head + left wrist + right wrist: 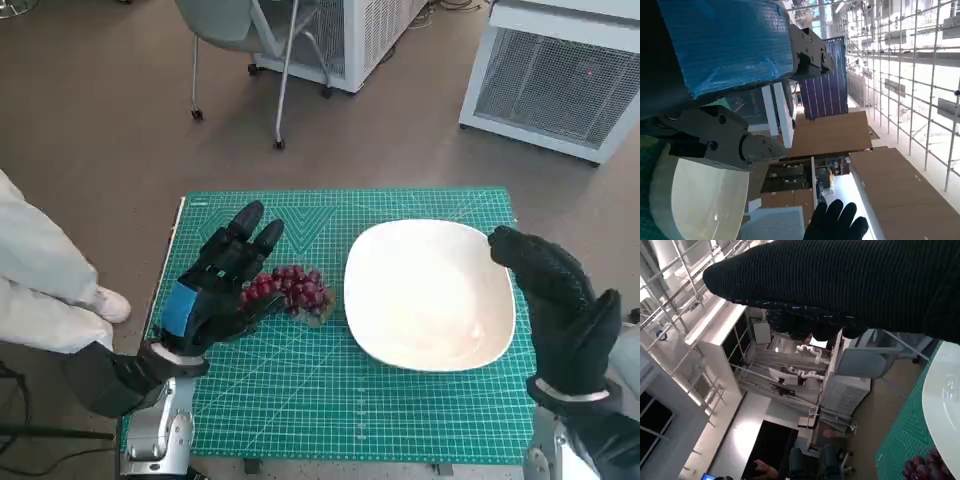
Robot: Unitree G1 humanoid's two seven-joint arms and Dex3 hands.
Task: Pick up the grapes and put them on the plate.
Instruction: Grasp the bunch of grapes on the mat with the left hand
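Head view: dark red grapes on green gridded mat, beside smooth white rounded plate. Left hand rests over grapes, fingers extended; grasp unclear. Right hand released beside plate

Right wrist view: knitted glove; grapes near plate

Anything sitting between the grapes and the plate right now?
Nothing: in the head view only a narrow strip of bare green mat separates the grapes from the near rim of the white plate. The left hand is at the grapes' left side.
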